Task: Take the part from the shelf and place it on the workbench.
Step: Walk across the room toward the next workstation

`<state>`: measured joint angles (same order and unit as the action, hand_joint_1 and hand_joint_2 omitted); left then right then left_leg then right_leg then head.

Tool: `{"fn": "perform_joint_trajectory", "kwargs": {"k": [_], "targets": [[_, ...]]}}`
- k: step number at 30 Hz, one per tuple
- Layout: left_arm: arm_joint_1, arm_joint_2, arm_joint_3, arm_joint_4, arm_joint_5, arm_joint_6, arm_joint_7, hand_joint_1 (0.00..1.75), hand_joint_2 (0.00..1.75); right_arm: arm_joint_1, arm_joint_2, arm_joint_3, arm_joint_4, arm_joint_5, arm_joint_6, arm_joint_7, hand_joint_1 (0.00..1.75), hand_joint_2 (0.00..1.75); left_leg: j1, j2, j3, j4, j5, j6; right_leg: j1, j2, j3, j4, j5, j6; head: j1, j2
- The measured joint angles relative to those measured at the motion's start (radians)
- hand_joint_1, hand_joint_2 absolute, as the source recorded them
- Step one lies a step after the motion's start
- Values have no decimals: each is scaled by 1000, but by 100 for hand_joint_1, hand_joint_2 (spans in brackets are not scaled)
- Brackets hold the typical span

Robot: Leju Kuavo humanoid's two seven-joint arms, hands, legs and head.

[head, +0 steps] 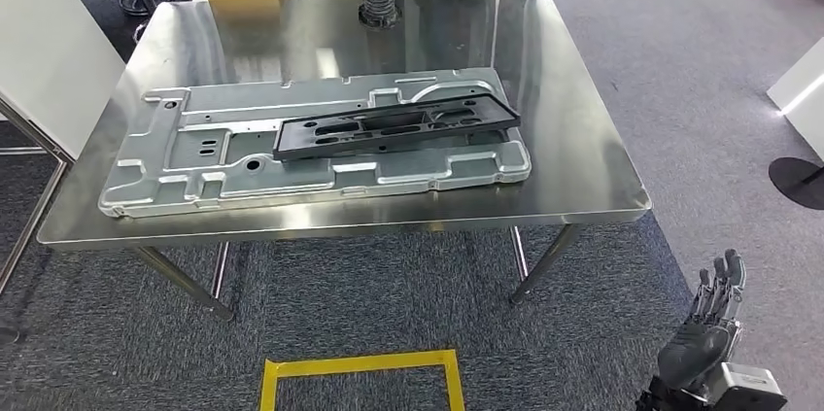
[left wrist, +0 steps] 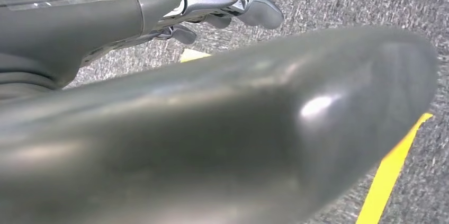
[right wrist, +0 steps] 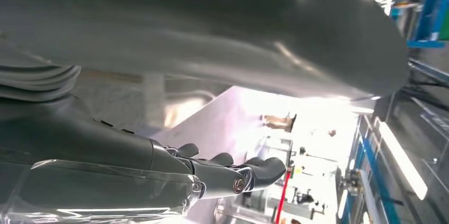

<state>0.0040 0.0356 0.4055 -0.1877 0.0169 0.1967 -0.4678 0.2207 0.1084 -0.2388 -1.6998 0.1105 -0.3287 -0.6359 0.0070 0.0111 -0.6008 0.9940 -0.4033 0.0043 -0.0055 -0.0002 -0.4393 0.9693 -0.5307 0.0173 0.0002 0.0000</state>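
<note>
Lying on the steel workbench (head: 573, 154), the black part (head: 394, 127) rests atop a silver panel (head: 243, 154). Near right, the right hand (head: 707, 333) hangs empty, fingers apart; left hand (left wrist: 212, 7) likewise holds nothing.

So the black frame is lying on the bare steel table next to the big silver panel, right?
Not quite. In the head view the black frame lies on top of the big silver panel, not beside it; the panel itself rests on the steel table.
</note>
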Motion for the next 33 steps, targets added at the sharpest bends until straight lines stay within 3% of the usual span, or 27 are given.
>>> {"fn": "perform_joint_trajectory", "kwargs": {"k": [3, 4, 5, 7, 8, 9, 10, 12, 14, 15, 16, 18, 19, 20, 22, 23, 24, 25, 26, 28, 30, 31, 33], "targets": [[-2, -1, 0, 0, -15, -1, 7, 0, 0, -13, 8, -48, 82, 35, 3, 8, 0, 0, 2, -1, -9, -1, 14, -17, 3, -3, -9, -20, 15, -19, 4, 0], [-1, -1, 0, 0, -19, -1, 8, 0, 0, -16, 12, -63, 109, 50, 5, 14, 0, 0, 3, -2, -17, 13, -8, -22, 1, -4, -19, -23, 27, -27, 2, 0], [-1, -1, 0, 0, -22, -1, 9, 0, 0, -20, 16, -77, 137, 67, 7, 21, 0, 0, 4, -3, -29, 46, -49, -25, -1, -6, -31, -26, 40, -33, 0, 0], [0, -1, 0, 0, -26, 1, 10, 0, 0, -28, 22, -103, 207, 105, 15, 31, 0, 0, 5, -3, -60, 167, -155, -30, 1, -7, -61, -24, 64, -40, -4, 0], [0, -1, 1, 0, -28, 1, 9, 0, 0, -33, 24, -118, 248, 124, 19, 31, 0, 0, 5, -3, -70, 231, -186, -32, 3, -8, -78, -22, 75, -41, -5, 0], [1, -1, 1, 0, -31, 2, 9, 0, 0, -41, 26, -132, 293, 145, 21, 25, 0, 0, 5, -3, -70, 274, -191, -33, 4, -8, -95, -18, 86, -40, -5, 0], [1, -2, 2, 0, -35, 4, 9, 0, 0, -52, 28, -148, 344, 166, 19, 16, 0, 0, 5, -3, -55, 286, -172, -33, 5, -8, -114, -11, 96, -39, -5, 0], [0, -2, 6, 0, -42, 6, 9, 0, 0, -81, 31, -179, 451, 212, 6, -3, 0, 0, 5, -4, 27, 203, -115, -29, 5, -8, -151, 8, 111, -34, -5, 0], [-3, -2, 11, -1, -50, 7, 9, 0, 0, -110, 31, -205, 555, 258, -18, -19, 0, 0, 1, -4, 128, 58, -120, -19, 6, -8, -176, 26, 123, -24, -5, 0], [-5, -3, 14, -2, -55, 8, 9, 0, 0, -126, 31, -217, 606, 278, -31, -26, 0, 0, -2, -5, 156, 9, -136, -13, 7, -8, -181, 31, 130, -19, -5, 0], [-5, -3, 17, -2, -60, 8, 10, 0, 0, -145, 29, -230, 665, 296, -46, -30, 0, 0, -5, -4, 166, -14, -147, -7, 7, -9, -183, 31, 138, -13, -7, 0], [-5, -5, 23, -2, -72, 6, 10, 0, 0, -181, 20, -261, 799, 328, -76, -29, 0, 0, -4, -2, 154, -21, -131, 10, 5, -8, -186, 28, 148, -1, -10, 0], [-6, -6, 25, -2, -79, 4, 10, 0, 0, -195, 11, -276, 871, 344, -90, -22, 0, 0, -3, -1, 145, -24, -118, 20, 3, -6, -192, 39, 130, 5, -9, 0], [-7, -7, 27, -2, -85, 1, 10, 0, 0, -206, 1, -289, 939, 358, -101, -9, 0, 0, -1, 0, 133, -27, -104, 27, 1, -5, -201, 66, 93, 11, -6, 0], [-7, -8, 31, -3, -97, -6, 10, 0, 0, -224, -21, -310, 1066, 381, -108, 36, 0, 0, -1, 1, 102, -27, -79, 35, -3, -3, -228, 178, -19, 21, 0, 0], [-6, -8, 33, -3, -103, -10, 10, 0, 0, -230, -31, -319, 1124, 391, -104, 68, 0, 0, -1, 1, 86, -26, -67, 36, -5, -3, -240, 243, -57, 25, 1, 0], [-5, -8, 34, -3, -108, -12, 10, 0, 0, -234, -38, -325, 1176, 401, -97, 104, 0, 0, -2, 1, 69, -23, -55, 35, -6, -3, -242, 294, -71, 28, 1, 0], [-5, -8, 35, -3, -112, -14, 10, 0, 0, -235, -44, -330, 1220, 411, -89, 139, 0, 0, -2, 1, 53, -20, -45, 34, -8, -3, -234, 319, -61, 30, 1, 0], [-5, -8, 36, -3, -116, -16, 11, 0, 0, -235, -47, -332, 1258, 422, -81, 175, 0, 0, -2, 1, 36, -15, -35, 31, -9, -3, -207, 305, -33, 30, 1, 0], [-6, -8, 38, -3, -123, -18, 12, 0, 0, -237, -52, -333, 1312, 445, -70, 245, 0, 0, -3, 1, 6, -4, -19, 24, -8, -3, -104, 181, 9, 25, 1, 0], [-8, -8, 41, -3, -128, -21, 13, 0, 0, -242, -55, -331, 1359, 480, -69, 329, 0, 0, -5, 3, -12, 7, -4, 14, -3, -3, -2, 33, -4, 13, 0, 0], [-10, -8, 42, -3, -131, -23, 13, 0, 0, -244, -56, -328, 1381, 503, -70, 377, 0, 0, -5, 3, -16, 8, 4, 9, 0, -3, 22, -7, -14, 6, 0, 0], [-10, -8, 43, -3, -136, -28, 13, 0, 0, -245, -57, -316, 1418, 543, -57, 473, 0, 0, -2, 4, -21, 8, 19, -4, 2, -4, 17, -23, -8, -9, 0, 0]]}}
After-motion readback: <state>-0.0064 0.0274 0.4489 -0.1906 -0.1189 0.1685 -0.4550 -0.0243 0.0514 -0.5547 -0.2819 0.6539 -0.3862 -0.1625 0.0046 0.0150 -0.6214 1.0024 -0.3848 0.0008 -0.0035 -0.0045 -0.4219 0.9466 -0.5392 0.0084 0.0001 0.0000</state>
